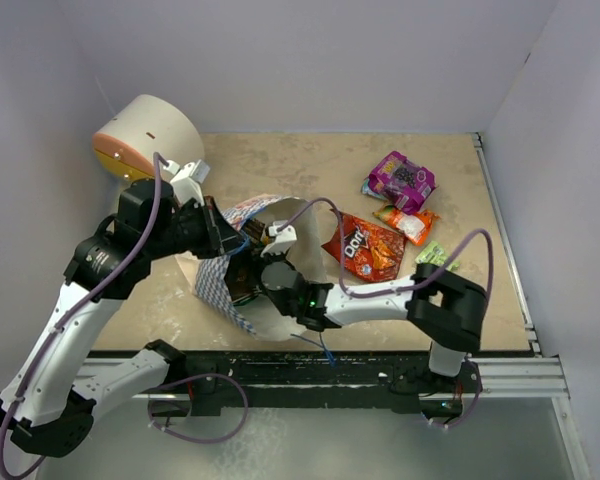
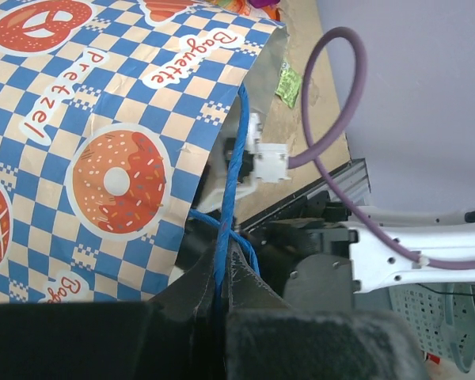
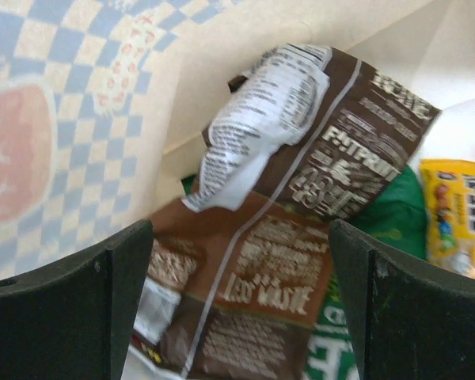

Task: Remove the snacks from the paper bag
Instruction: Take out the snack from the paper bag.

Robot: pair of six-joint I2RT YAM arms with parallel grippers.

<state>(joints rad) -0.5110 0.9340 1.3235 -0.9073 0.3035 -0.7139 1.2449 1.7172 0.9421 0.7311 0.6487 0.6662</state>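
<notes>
The paper bag [image 1: 220,285] lies on its side, mouth toward the right. My left gripper [image 2: 219,265] is shut on its blue cord handle [image 2: 230,178] and holds the mouth up; it also shows in the top view [image 1: 225,240]. My right gripper [image 3: 241,309] is open inside the bag, its jaws either side of a brown packet [image 3: 301,214]. A green bag [image 3: 392,214] and a yellow packet [image 3: 459,218] lie behind it. On the table are the purple pouch [image 1: 402,178], an orange packet [image 1: 408,222], the red Doritos bag [image 1: 365,248] and a light-green packet [image 1: 435,255].
A big cream cylinder with an orange end [image 1: 150,135] stands at the back left, close to my left arm. Walls close the table at the back and right. A metal rail [image 1: 380,365] runs along the near edge.
</notes>
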